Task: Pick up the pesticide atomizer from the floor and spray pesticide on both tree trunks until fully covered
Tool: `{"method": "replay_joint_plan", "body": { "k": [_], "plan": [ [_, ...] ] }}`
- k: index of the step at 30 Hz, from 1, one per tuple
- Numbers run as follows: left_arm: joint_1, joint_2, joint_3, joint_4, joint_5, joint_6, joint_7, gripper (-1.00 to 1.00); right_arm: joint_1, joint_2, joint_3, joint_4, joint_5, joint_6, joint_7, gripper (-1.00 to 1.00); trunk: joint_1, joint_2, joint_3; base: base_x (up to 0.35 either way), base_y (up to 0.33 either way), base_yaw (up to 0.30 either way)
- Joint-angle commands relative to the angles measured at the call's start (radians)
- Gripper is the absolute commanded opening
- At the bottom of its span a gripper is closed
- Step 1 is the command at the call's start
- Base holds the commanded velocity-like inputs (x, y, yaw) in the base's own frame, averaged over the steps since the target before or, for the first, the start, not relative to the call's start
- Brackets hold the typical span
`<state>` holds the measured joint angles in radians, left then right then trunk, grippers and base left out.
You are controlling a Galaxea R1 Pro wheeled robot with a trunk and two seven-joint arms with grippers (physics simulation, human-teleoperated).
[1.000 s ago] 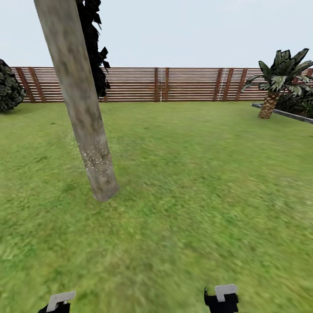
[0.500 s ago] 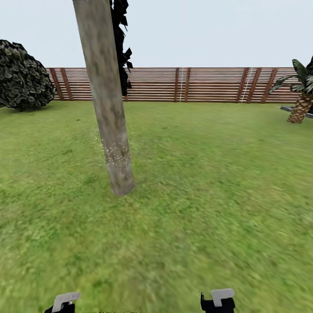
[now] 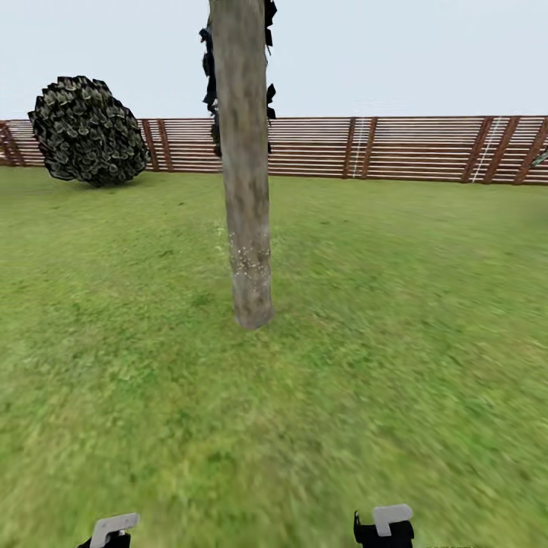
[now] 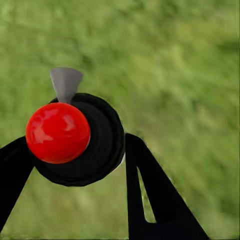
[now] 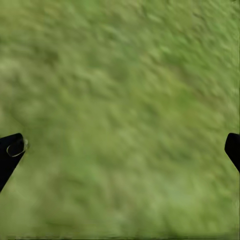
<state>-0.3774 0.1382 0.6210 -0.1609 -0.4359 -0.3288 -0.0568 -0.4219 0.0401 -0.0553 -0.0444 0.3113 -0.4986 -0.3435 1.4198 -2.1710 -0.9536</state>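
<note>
A thick mottled grey-tan tree trunk (image 3: 247, 190) stands upright on the lawn straight ahead, a few metres off. White pesticide specks (image 3: 250, 260) dot its lower part and the grass around it. In the left wrist view my left gripper (image 4: 77, 145) is shut on the pesticide atomizer (image 4: 57, 132), a black bottle with a red top and a grey nozzle, held over grass. My right gripper (image 5: 122, 147) is open over bare grass, with only its two black fingertips (image 5: 11, 149) showing at the edges. Both arm ends sit low in the head view, left (image 3: 113, 529) and right (image 3: 384, 524).
A round dark bush (image 3: 87, 129) stands at the back left. A brown slatted fence (image 3: 396, 148) closes the far side. A dark narrow tree (image 3: 268, 91) rises right behind the trunk. Open lawn (image 3: 396, 320) lies all around the trunk.
The head view has swung left: the trunk now appears central and upright, the bush has shifted right, and the palm has left the right edge. The arms hold their pose.
</note>
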Motion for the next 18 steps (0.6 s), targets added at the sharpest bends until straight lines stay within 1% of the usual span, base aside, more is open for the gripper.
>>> {"method": "replay_joint_plan", "body": {
  "k": [1, 10, 18],
  "plan": [
    [0.0, 0.0, 0.0, 0.0, 0.0, 0.0, 0.0, -1.0, 0.0, 0.0, 0.0, 0.0, 0.0, 0.0, 0.0, 1.0, 0.0, 0.0, -0.001, -0.266, 0.229, 0.283],
    [0.0, -0.002, -0.001, 0.001, 0.0, 0.0, 0.0, -1.0, 0.0, 0.0, 0.0, 0.0, 0.001, 0.0, 0.0, 1.0, 0.0, 0.0, -0.006, -0.253, 0.217, 0.283],
    [0.0, -0.002, 0.0, 0.001, 0.0, 0.0, 0.001, -1.0, 0.0, 0.0, 0.001, 0.0, 0.001, 0.0, 0.0, 1.0, 0.0, 0.0, -0.01, -0.023, 0.02, 0.283]
  ]
}}
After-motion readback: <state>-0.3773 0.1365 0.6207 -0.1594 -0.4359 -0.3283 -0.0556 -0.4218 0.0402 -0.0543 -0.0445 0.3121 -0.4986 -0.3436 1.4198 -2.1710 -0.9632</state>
